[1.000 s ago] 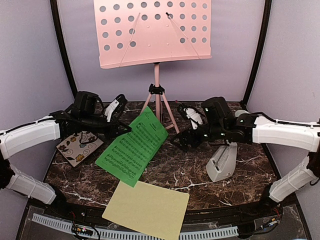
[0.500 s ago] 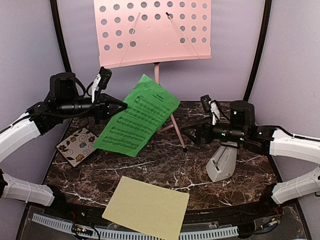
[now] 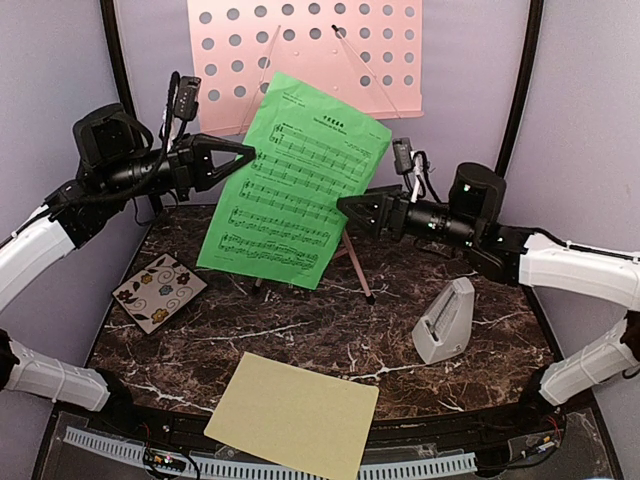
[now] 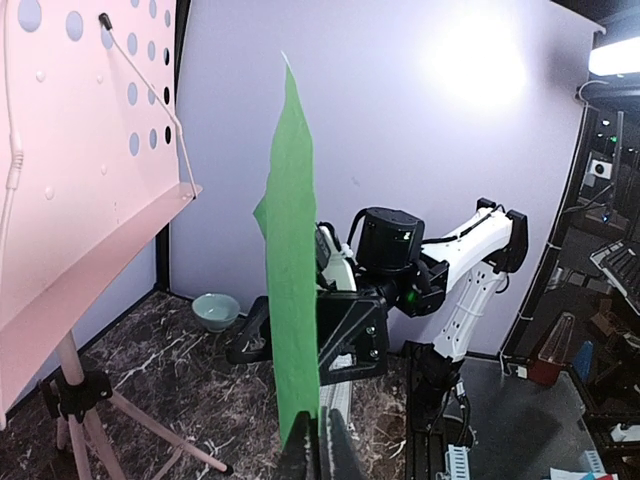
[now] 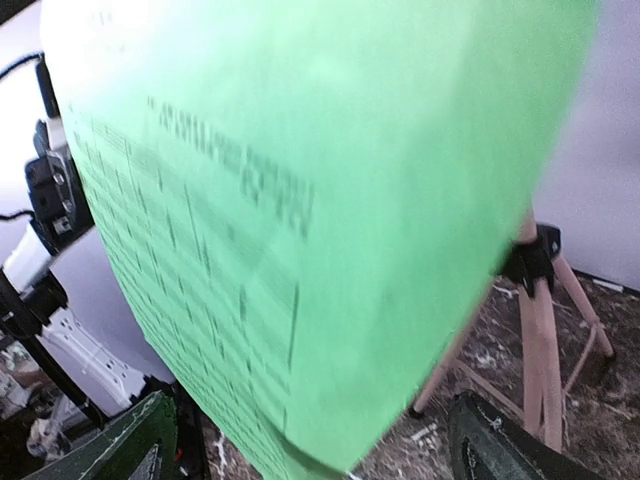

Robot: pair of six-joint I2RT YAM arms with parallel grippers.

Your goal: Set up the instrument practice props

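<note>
Clamping the green sheet (image 3: pixel 300 180), left pincer (image 4: pixel 318 452) is closed; right wrist view shows right pincer (image 5: pixel 320 440) gaping, gripping nothing.

Bright, even light fills the overhead view, leaving only soft shadows on the marble tabletop (image 3: pixel 330 320); the black frame posts (image 3: pixel 517 100) bow outward — wide-lens distortion. From the left wrist, a white hotspot glares on the purple wall (image 4: pixel 480 60), yet the edge-on green music sheet (image 4: pixel 295 300) reads crisp. From the right wrist the same sheet looms close and smeared — its staves blurred, unreadable.
</note>
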